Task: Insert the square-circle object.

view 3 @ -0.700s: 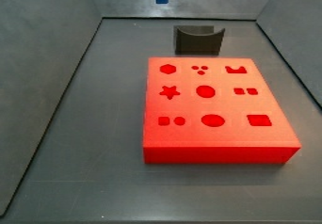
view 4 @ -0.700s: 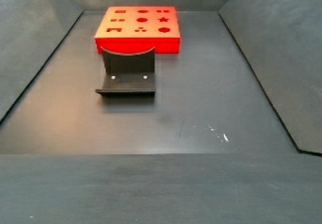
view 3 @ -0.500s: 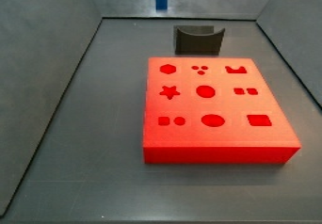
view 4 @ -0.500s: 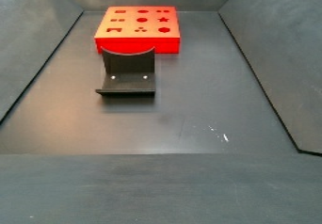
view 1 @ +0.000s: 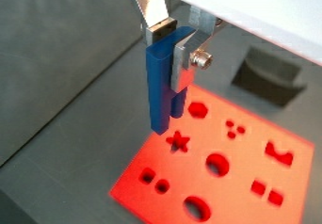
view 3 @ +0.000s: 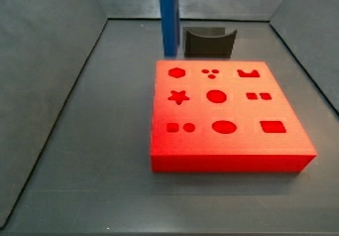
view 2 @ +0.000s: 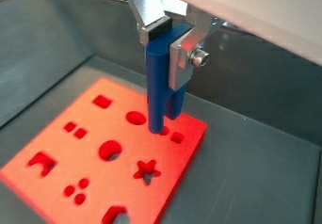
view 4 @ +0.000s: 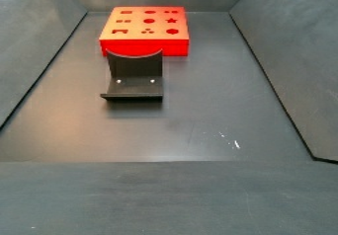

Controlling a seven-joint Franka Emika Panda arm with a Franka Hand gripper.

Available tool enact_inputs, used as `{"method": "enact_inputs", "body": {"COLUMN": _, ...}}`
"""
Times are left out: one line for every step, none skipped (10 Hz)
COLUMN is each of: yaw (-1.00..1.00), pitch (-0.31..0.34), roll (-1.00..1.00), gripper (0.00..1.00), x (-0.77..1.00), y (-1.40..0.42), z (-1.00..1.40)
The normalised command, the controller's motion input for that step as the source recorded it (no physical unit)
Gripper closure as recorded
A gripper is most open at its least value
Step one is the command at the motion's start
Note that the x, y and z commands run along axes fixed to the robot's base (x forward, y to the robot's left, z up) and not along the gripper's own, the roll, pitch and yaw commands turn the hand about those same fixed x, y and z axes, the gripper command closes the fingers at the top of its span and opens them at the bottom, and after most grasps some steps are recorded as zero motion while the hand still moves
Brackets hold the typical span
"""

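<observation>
**Blue peg drops into view above the red block**

The peg now reaches far down into a side view, a long blue bar hanging upright with its lower end level with the back edge of the block; half a second earlier only a short blue stub showed at the top edge of that view. The block and the holder lie where they lay before. The opposite side view is unchanged, showing the block and holder on the table, with neither peg nor pincer in frame.

In both wrist views the pincer is closed on the upper end of the peg, its silver fingers pressing the blue sides, one plate on each side. The peg hangs straight down from the pincer; its two joined rods show at the lower tip. That tip hangs above the red face near the star cutout; whether it touches the block cannot be told.

By count: one peg, one pincer, one red block, one dark grey holder. The block's top carries nine cutout places in three rows of three, seen plainly in a side view, among them one star, a large circle and a square.
</observation>
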Motion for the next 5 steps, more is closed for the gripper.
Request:
{"method": "enact_inputs", "body": {"yaw": -0.75, "pitch": 0.05, "roll": 0.0, "gripper": 1.0, "x": 0.0, "y": -0.32, "z": -0.58}}
{"method": "enact_inputs", "body": {"yaw": -0.77, "pitch": 0.233, "roll": -0.01, "gripper": 1.0, "x": 0.0, "y": -0.22, "z": -0.59}}
{"method": "enact_inputs", "body": {"yaw": -0.69, "pitch": 0.366, "roll": 0.0, "gripper": 1.0, "x": 0.0, "y": -0.18, "z": -0.36}}
{"method": "enact_inputs", "body": {"yaw": -0.65, "pitch": 0.346, "roll": 0.0, "gripper": 1.0, "x": 0.0, "y": -0.21, "z": -0.22}}
{"method": "enact_inputs", "body": {"yaw": -0.95, "pitch": 0.0, "roll": -0.01, "gripper": 1.0, "x": 0.0, "y": -0.19, "z": -0.16}}
